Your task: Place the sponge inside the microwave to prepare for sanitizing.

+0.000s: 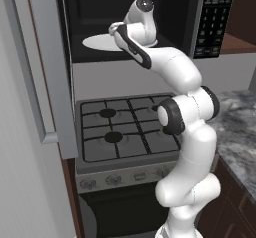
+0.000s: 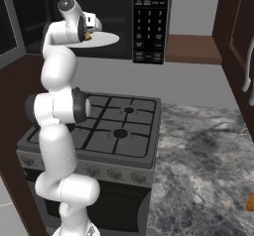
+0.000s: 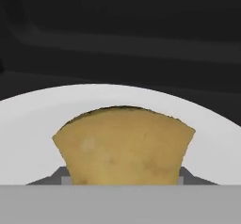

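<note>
The microwave (image 1: 215, 17) is mounted above the stove, its door (image 1: 47, 67) swung open to the left. On the floor of its black cavity lies the white round turntable plate (image 1: 97, 43) (image 2: 108, 40) (image 3: 33, 133). My gripper (image 2: 91, 31) (image 3: 123, 180) reaches into the cavity, just above the plate. It is shut on the sponge (image 3: 123, 145), a yellowish-tan block that looms large in the hand view and hides most of both fingers. In the right base view the sponge (image 2: 88, 36) peeps out as a small tan speck under the hand.
A grey gas stove (image 1: 125, 127) (image 2: 119, 126) stands below the microwave. A mottled stone counter (image 2: 198, 170) runs to its right, with something orange (image 2: 251, 203) at its near edge. The black button panel (image 2: 150, 22) borders the cavity on the right.
</note>
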